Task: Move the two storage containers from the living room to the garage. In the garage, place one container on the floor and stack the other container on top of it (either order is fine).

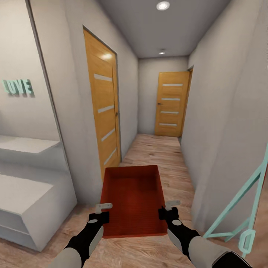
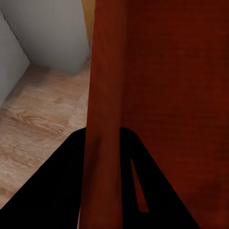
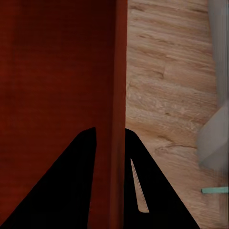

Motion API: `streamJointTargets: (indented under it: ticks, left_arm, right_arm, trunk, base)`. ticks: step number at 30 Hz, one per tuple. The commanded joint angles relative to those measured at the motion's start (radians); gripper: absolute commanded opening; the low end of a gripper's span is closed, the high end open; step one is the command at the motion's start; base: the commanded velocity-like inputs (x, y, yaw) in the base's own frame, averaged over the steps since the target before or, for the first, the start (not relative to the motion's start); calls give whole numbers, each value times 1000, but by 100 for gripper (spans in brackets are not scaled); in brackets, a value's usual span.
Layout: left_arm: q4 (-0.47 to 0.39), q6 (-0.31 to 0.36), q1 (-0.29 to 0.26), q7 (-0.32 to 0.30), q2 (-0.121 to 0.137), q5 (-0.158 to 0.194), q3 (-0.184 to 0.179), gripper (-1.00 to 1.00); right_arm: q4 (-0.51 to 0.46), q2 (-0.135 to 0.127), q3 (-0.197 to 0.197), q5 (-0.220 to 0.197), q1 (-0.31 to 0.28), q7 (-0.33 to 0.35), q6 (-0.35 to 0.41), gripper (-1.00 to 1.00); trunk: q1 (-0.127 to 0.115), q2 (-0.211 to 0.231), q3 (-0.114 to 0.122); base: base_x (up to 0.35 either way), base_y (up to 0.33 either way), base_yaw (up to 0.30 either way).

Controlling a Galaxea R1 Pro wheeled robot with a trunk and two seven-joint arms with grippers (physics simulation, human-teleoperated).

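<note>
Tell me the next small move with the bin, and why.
Probably keep rolling straight down the hallway, holding the bin level. The left gripper and right gripper each clamp a side wall, and the wood floor ahead leads to the far door.

A narrow hallway with pale walls (image 1: 219, 111) and a light plank floor (image 1: 156, 149) runs ahead. One wooden door (image 1: 103, 108) stands at left, another (image 1: 172, 104) at the far end. Ceiling lights (image 1: 163, 5) glow above; white shelving (image 1: 26, 201) and teal "LOVE" letters (image 1: 18, 86) sit left.
</note>
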Motion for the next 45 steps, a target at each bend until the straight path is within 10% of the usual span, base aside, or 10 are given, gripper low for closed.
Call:
streamJointTargets:
  ticks: [1,23,45]
  left_arm:
    - [-6,-10,0,63,25,-15,25,-100]
    - [-6,-10,0,63,25,-15,25,-100]
    - [-5,-10,0,63,25,-15,25,-100]
  right_arm:
    - [0,1,-43,-43,-1,0,1,-100]
    - [0,1,-43,-43,-1,0,1,-100]
    - [1,0,-43,-43,-1,0,2,-100]
  trunk:
    - [1,-1,-1]
    - [1,-1,-1]
    - [1,-1,-1]
  base:
    - [323,169,-281]
    - [323,169,-271]
    - [323,158,-13]
